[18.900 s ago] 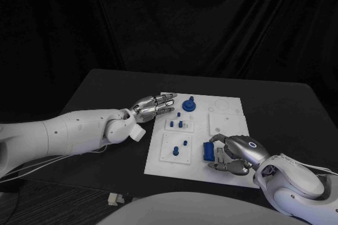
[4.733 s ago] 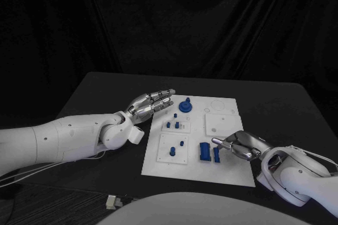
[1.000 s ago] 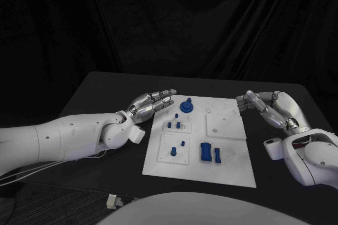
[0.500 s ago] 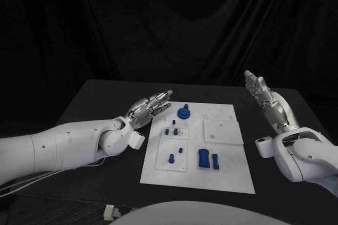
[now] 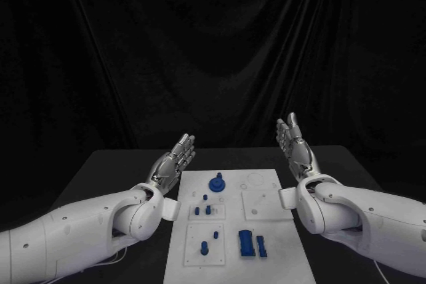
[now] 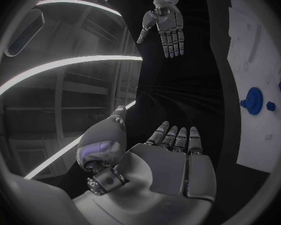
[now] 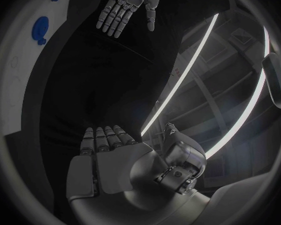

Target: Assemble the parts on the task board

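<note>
- Left hand (image 5: 174,159): fingers straight and side by side, pointing up, palm turned inward, holding nothing. It is raised above the task board (image 5: 233,264), on the board's left side.
- Right hand (image 5: 293,148): same pose, fingers extended together and pointing up, nothing in the grasp. It is raised on the board's right side. The two hands face each other, well apart and clear of every part.
- The wrist views agree: left hand fingers (image 6: 176,137) lie flat and close, and the right hand's fingers (image 7: 103,137) do the same.
- Task board lies flat on the black table (image 5: 116,173), between the two arms.
- Parts on the board:
  - round blue knob (image 5: 217,185) stands at the far end, left of centre.
  - small blue pegs (image 5: 203,209) stand in the small plate just nearer than the knob.
  - two more pegs (image 5: 208,241) stand in the near-left plate.
  - blue block (image 5: 246,243) with a slim blue bar (image 5: 261,246) just beside it, near-right of centre.
- The board's far-right square plate (image 5: 260,204) and the round outline (image 5: 253,180) next to the knob carry no blue piece.
- Judgement: hands parked and nothing loose off the board, so the assembly looks finished or close to it. Whether the block and bar are fully seated cannot be told.
</note>
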Available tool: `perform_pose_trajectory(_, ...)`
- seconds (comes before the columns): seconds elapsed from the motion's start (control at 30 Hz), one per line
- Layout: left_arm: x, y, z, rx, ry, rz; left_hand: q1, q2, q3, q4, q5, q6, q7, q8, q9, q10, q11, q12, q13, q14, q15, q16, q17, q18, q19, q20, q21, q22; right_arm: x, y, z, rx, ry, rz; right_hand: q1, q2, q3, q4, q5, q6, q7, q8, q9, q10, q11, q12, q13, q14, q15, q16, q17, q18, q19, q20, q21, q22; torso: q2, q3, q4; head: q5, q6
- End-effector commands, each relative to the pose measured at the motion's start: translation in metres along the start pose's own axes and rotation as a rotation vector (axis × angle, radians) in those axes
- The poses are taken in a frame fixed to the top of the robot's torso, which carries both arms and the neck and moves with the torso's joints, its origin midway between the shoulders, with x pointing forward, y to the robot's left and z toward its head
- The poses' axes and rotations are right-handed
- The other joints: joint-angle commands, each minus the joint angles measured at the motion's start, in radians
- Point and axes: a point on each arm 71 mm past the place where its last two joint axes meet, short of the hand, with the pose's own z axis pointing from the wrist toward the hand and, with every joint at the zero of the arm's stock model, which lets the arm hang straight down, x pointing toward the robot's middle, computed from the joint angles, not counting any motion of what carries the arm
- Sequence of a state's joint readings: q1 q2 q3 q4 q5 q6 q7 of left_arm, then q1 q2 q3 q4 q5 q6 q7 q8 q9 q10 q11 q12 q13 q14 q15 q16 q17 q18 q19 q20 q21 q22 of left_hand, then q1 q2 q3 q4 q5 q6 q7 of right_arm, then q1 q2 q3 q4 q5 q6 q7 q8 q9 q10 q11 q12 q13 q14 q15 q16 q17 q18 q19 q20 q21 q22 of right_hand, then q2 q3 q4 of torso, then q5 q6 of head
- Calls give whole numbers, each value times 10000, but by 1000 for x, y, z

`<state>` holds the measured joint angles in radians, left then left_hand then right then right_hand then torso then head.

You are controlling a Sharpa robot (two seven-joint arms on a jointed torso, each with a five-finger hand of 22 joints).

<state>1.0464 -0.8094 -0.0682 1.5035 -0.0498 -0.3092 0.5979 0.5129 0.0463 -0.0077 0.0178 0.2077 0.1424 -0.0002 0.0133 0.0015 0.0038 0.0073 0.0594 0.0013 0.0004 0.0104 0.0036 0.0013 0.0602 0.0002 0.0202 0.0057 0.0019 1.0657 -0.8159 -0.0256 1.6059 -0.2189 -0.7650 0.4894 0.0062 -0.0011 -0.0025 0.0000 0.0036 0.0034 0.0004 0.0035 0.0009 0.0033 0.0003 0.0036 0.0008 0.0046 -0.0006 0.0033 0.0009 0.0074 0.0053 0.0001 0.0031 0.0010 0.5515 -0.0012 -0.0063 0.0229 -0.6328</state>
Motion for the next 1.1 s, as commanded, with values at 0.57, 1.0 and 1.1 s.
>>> perform_pose_trajectory(0.57, 6, -22, 9, -390, -3529, 1267, -3346, -463, 77, -178, -1356, -1424, 2, -133, -15, -38, -73, -594, -13, -4, -104, -36, -13, -602, -2, -202, -57, -19, 2, -11, 7, 1182, -901, 1501, -62, 11, 25, 0, -36, -34, -4, -35, -9, -33, -3, -36, -8, -46, 6, -33, -9, -74, -53, -1, -31, -10, -73, 12, 63, -229, 328)
perform_pose_trajectory(1.0, 6, -22, 9, -390, -3529, 1267, -4264, -463, 77, -178, -2077, -1424, 2, -133, -15, -38, -73, -594, -13, -4, -104, -36, -13, -602, -2, -202, -57, -19, 2, -11, 7, 1182, -901, 1501, -62, 11, 25, 0, -36, -34, -4, -35, -9, -33, -3, -36, -8, -46, 6, -33, -9, -74, -53, -1, -31, -10, -73, 12, 63, -229, 328)
perform_pose_trajectory(1.1, 6, -22, 9, -390, -3529, 1267, -5129, -463, 77, -178, -2077, -1424, 2, -133, -15, -38, -73, -594, -13, -4, -104, -36, -13, -602, -2, -202, -57, -19, 2, -11, 7, 1182, -901, 1501, -62, 11, 25, 0, -36, -34, -4, -35, -9, -33, -3, -36, -8, -46, 6, -33, -9, -74, -53, -1, -31, -10, -73, 12, 63, -229, 328)
